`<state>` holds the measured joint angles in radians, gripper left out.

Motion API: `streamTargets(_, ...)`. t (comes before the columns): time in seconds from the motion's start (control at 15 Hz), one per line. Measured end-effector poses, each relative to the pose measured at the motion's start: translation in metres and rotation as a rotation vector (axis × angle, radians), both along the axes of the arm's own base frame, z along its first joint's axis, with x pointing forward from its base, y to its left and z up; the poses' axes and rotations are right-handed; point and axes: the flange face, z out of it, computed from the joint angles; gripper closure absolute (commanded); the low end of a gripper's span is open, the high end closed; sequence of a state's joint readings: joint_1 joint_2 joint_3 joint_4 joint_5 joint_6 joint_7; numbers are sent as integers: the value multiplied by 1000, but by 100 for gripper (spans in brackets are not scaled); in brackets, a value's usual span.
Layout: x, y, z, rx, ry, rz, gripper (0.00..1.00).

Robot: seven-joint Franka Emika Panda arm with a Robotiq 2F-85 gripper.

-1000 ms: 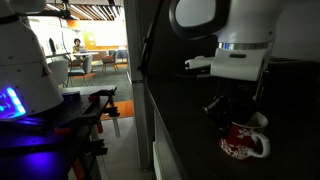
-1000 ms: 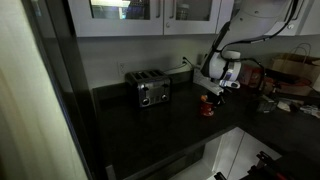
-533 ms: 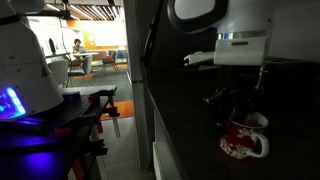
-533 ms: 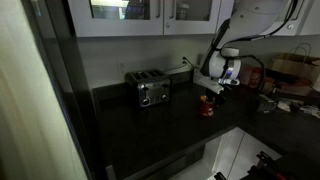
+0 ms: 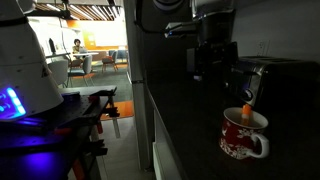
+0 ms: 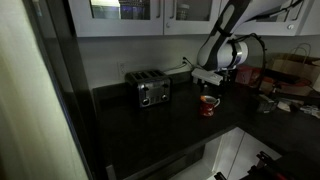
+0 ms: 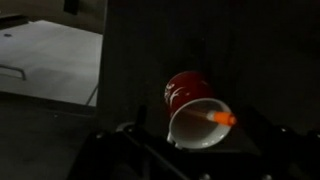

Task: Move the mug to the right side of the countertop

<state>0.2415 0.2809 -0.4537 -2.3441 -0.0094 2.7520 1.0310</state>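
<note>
The small red mug with a white pattern, white rim and handle stands upright on the dark countertop, an orange bit poking from its top. In both exterior views my gripper hangs above it, clear of the rim, jaws apart and empty. From the farther view the mug sits mid-counter, right of the toaster, with the gripper just over it on the countertop. The wrist view looks down into the mug and its white inside; my fingers are only dark shapes along the bottom edge.
A silver four-slot toaster stands to the left of the mug. A brown paper bag and small items crowd the counter's right end. Wall cabinets hang above. The counter's front edge drops to an open room.
The gripper, shut on the mug a second ago, has opened and risen straight up. The mug stays standing on the counter where it was.
</note>
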Motion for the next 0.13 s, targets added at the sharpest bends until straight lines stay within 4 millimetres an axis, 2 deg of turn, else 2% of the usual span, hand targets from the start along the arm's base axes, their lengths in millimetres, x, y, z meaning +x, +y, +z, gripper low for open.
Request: streamTargets(0.13,-9,25,13,-32,52,82,0)
